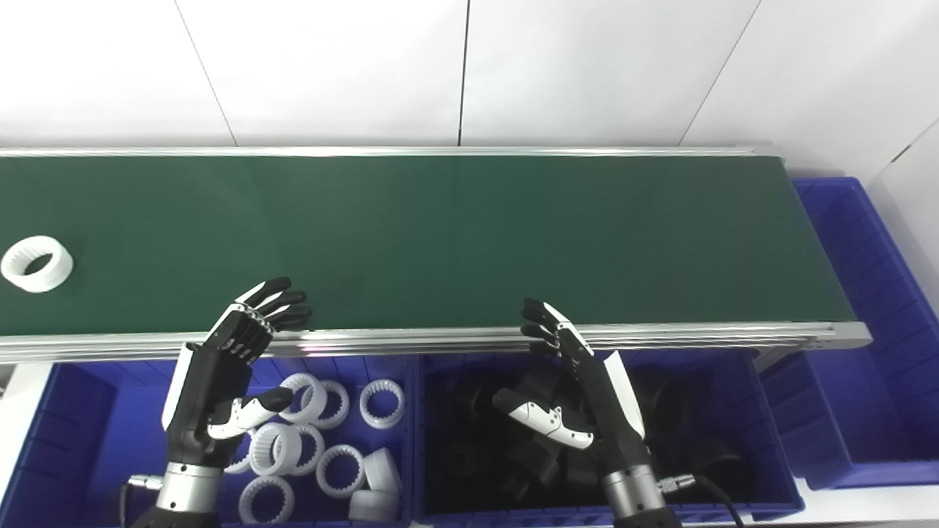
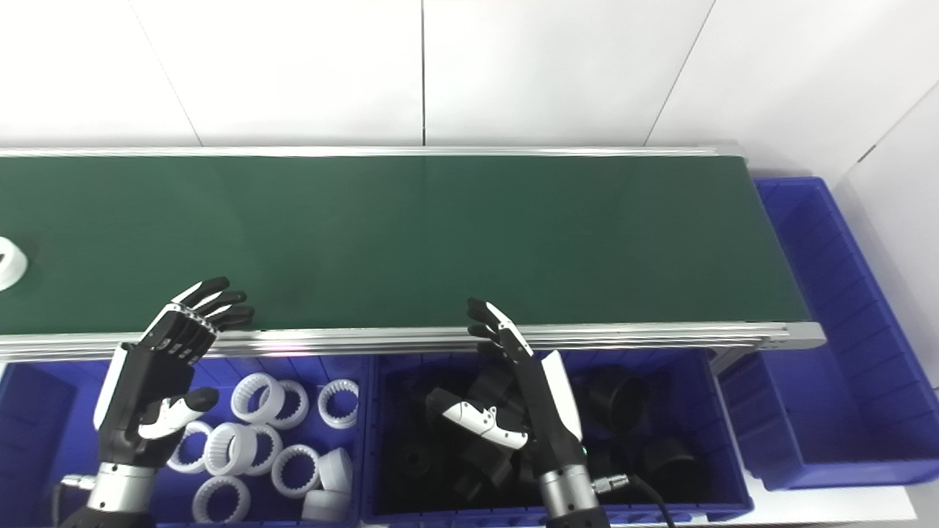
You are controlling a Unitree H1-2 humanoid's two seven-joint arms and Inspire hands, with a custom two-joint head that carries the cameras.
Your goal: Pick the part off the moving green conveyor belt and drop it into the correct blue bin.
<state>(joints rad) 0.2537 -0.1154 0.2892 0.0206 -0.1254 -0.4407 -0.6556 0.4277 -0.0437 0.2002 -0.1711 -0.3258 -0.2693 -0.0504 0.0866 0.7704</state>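
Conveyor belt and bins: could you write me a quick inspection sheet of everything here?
Surface: green conveyor belt, mostly bare.
Job's things: one white ring on the belt at far left; left bin holds white rings; middle bin holds black parts; end bin beyond the belt's right end looks empty.
Clutter: nothing seen.
Hands: left hand and right hand both open, holding nothing, above the bins at the belt's near rail.
Cables: black cable at the right wrist.
Surroundings: white wall panels.
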